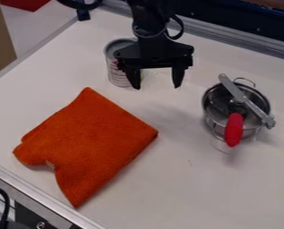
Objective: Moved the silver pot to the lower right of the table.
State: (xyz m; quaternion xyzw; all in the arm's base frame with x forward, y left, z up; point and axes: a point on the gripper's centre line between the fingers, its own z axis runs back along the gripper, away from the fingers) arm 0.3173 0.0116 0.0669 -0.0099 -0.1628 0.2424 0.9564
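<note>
Claw (157, 87): open, empty.
Silver pot (217, 107): right side of the counter (186, 192).
Best grip: I'd pinch its left side, clear of knife (243, 97) and red handle (233, 130), then carry level.

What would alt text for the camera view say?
A black gripper, open and empty, hangs in front of a can; to the right sits a silver pot with a knife across its top and a red-handled utensil inside. A folded orange cloth lies at lower left.

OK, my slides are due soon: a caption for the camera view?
Open gripper above a white table: orange cloth, can, and silver pot with knife across its rim.
</note>
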